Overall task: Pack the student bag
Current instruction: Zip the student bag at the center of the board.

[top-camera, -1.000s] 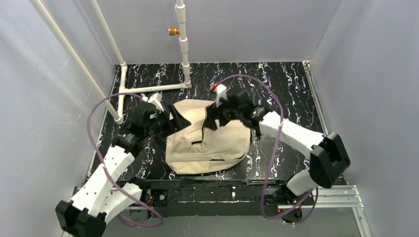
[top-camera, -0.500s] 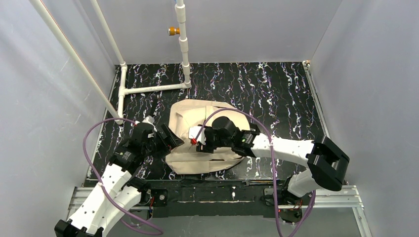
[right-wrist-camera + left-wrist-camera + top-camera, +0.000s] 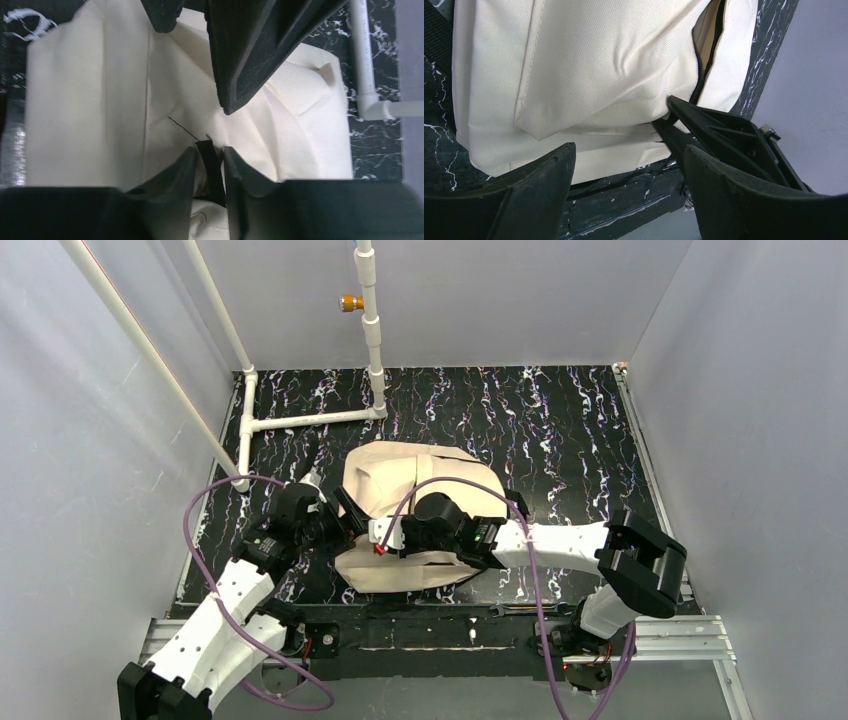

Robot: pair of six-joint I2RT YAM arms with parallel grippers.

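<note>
Reaching in from the lower left, the left arm bends low; its left gripper (image 3: 340, 518) stands wide and empty at the bag's left edge. We judge the student bag (image 3: 400, 468), flat at the centre of the desk (image 3: 560, 420), soft, light and floppy, best taken by a strap or tab. The right gripper (image 3: 380, 537) is narrowed around a black tab (image 3: 210, 160); whether it pinches, we cannot tell. Its arm stretches level from the right.
</note>
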